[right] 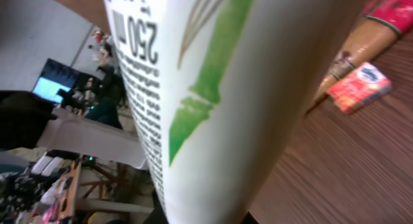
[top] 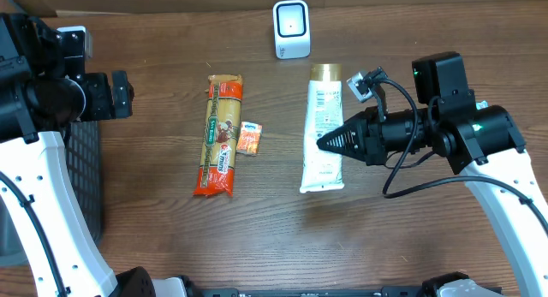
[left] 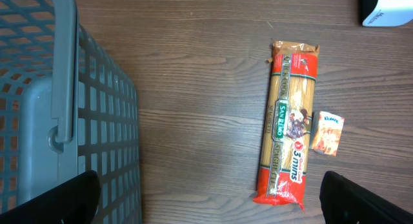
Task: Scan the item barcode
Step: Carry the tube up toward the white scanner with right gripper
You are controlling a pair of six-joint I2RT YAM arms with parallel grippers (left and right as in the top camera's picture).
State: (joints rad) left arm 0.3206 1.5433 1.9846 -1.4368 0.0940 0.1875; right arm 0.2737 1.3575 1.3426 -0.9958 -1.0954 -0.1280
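Note:
The item is a white tube with a gold cap and green print, held up in the air lengthwise right of centre. My right gripper is shut on its right edge near the middle. In the right wrist view the tube fills the frame, and only dark tips of my right gripper show at the bottom. The white scanner stands at the back centre, apart from the tube. My left gripper hangs open at the far left; its wrist view shows the left gripper holding nothing.
A long spaghetti packet and a small orange packet lie left of the tube. A grey mesh basket stands at the left edge, seen close as the basket in the left wrist view.

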